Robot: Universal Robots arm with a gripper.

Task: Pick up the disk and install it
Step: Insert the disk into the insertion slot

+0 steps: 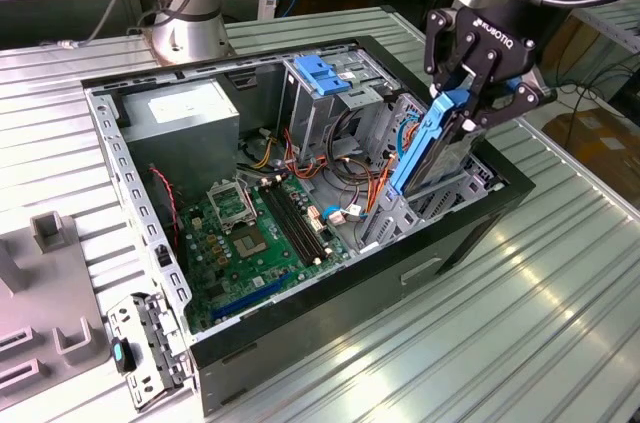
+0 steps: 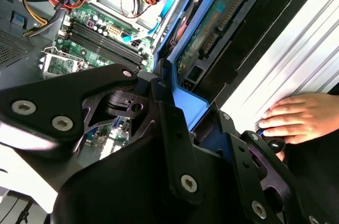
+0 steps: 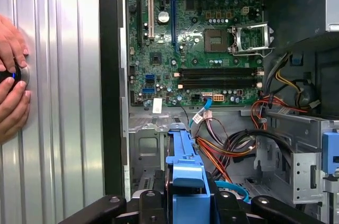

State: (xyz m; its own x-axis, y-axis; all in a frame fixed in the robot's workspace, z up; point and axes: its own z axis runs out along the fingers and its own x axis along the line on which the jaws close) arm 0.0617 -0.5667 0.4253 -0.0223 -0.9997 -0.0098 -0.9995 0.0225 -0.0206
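- The exterior view shows an open computer case (image 1: 330,328) lying on its side on a ribbed metal table (image 1: 520,333). The arm's round base (image 1: 190,3) stands at the table's far edge, behind the case.
- In that view the gripper (image 1: 470,108) hangs over the case's edge on the exterior view's right. Its black fingers are clamped on the disk (image 1: 425,148), one on each side.
- The disk is tilted, with its upper end between the fingers. Its lower end sits down in the metal drive cage at that edge of the case. A bright blue rail runs along the side that faces the camera.
- A green circuit board (image 1: 250,233) covers the case floor. A light-blue latch (image 1: 322,73) sits on top of a second drive cage at the case's far wall.
- The first wrist view looks along the disk's blue rail (image 3: 185,166), past the gripper (image 3: 188,203), to the circuit board (image 3: 201,33) and bundles of red, orange and black cables (image 3: 233,150).
- It also shows two hands (image 3: 13,107) on the table (image 3: 58,128) just outside the case wall, touching a small dark round object (image 3: 13,75).
- The second wrist view shows the disk's underside (image 2: 212,28), with its green board and connector, rising between the gripper's (image 2: 198,123) fingers. A hand (image 2: 299,118) rests on the table beside the case.
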